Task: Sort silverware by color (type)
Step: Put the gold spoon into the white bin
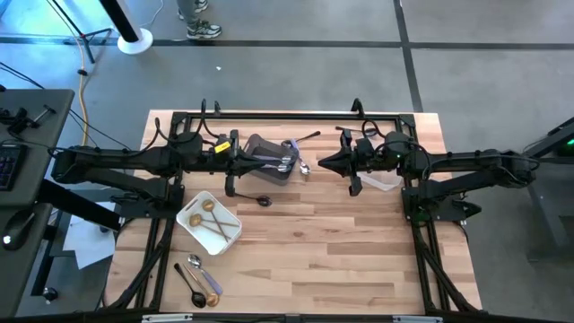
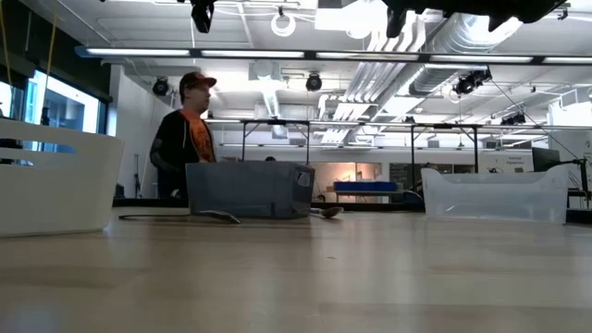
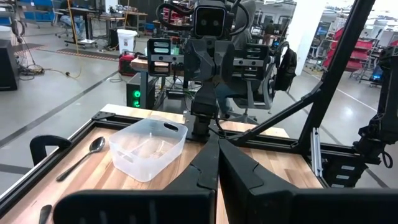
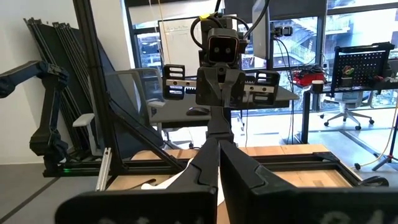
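Overhead, the light wooden slatted table point(image 1: 314, 242) was seen framed by a black metal rig, with both dark arms reaching in from the sides along the far half. The left gripper point(image 1: 240, 163) was held above the near-left edge of the grey rectangular bin point(image 1: 269, 159); in its wrist view the two dark fingers point(image 3: 205, 168) were seen pressed together to a point, with nothing between them. The right gripper point(image 1: 323, 162) was held just right of the bin, pointing at it, next to the clear plastic tub point(image 1: 384, 182); its fingers point(image 4: 208, 165) were likewise seen closed tight and empty.

The white rectangular tray point(image 1: 193, 235) was set at an angle near the left edge of the table, and two gold spoons point(image 1: 213, 218) were laid inside it. Shiny silver cutlery point(image 1: 285, 164) was seen inside the grey bin. One silver spoon point(image 1: 304, 168) lay on the wood just beside the bin's right side, and a black utensil point(image 1: 308, 137) lay behind the bin near the far rail. A black spoon point(image 1: 255, 198) was lying on the table just in front of the bin. A small mixed cluster point(image 1: 199, 280) of silver, black and gold spoons was left near the front left corner.

In the low view a person point(image 2: 185, 139) in a dark jacket and cap was standing behind the table.
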Robot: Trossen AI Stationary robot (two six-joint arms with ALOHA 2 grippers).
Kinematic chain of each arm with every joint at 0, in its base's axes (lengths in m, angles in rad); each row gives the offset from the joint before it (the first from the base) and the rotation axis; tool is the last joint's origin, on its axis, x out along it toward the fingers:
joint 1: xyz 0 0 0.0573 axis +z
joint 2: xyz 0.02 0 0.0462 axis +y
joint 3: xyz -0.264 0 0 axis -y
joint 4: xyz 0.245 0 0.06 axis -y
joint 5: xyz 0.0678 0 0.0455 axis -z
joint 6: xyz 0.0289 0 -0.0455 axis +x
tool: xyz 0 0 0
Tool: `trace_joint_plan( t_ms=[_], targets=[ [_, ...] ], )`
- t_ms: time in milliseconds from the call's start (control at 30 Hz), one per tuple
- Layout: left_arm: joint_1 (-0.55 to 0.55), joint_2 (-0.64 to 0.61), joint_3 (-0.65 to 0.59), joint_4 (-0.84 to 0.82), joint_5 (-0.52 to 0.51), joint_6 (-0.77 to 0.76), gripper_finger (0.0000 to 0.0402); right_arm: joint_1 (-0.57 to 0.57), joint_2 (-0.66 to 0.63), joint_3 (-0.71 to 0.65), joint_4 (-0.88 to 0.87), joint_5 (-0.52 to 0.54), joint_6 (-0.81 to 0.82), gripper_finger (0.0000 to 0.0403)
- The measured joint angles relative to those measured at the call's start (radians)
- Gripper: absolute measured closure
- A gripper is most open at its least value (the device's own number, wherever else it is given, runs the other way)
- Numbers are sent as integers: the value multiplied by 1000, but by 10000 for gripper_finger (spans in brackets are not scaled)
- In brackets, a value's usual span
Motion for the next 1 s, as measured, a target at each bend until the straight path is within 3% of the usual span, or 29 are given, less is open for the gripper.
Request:
trace_joint_plan(
  t_ms=[1000],
  targets=[
    [0, 0, 0, 0, -12, 0, 401, 0, 0, 0, 0, 0, -3, 402]
  ],
)
